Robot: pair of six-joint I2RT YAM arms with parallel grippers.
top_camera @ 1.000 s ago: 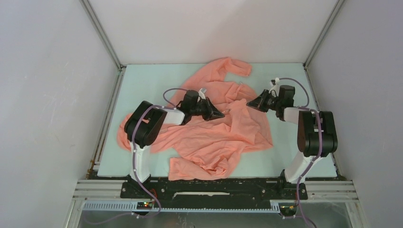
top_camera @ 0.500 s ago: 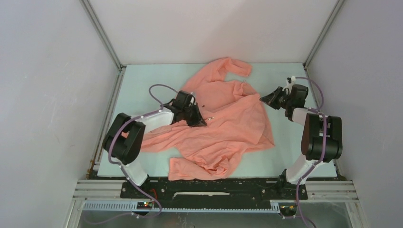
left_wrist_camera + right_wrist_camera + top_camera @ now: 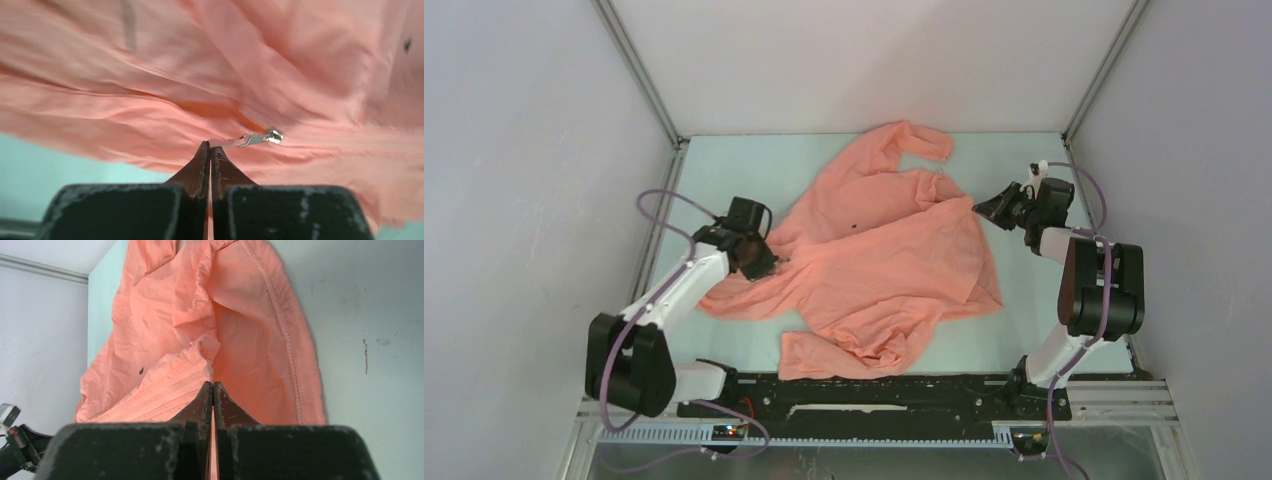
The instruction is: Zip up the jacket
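Note:
The salmon-orange jacket (image 3: 894, 265) lies spread across the middle of the table, one sleeve reaching the back. My left gripper (image 3: 771, 263) is at the jacket's left edge. In the left wrist view it (image 3: 210, 145) is shut on a salmon tab joined to a small silver zipper slider (image 3: 266, 136). My right gripper (image 3: 980, 207) is at the jacket's right upper edge. In the right wrist view it (image 3: 212, 384) is shut on a pleated fold of the jacket (image 3: 165, 380). The fabric is pulled taut between the two grippers. A small dark speck (image 3: 853, 226) sits on the fabric.
The pale green table top (image 3: 724, 170) is boxed in by white walls at the left, back and right. A crumpled part of the jacket (image 3: 844, 355) lies near the front edge, by the black base rail (image 3: 874, 395).
My left gripper has moved far to the left while shut, drawing the zipper slider with it and spreading the fabric flatter. My right gripper shifted right and back, then held still.

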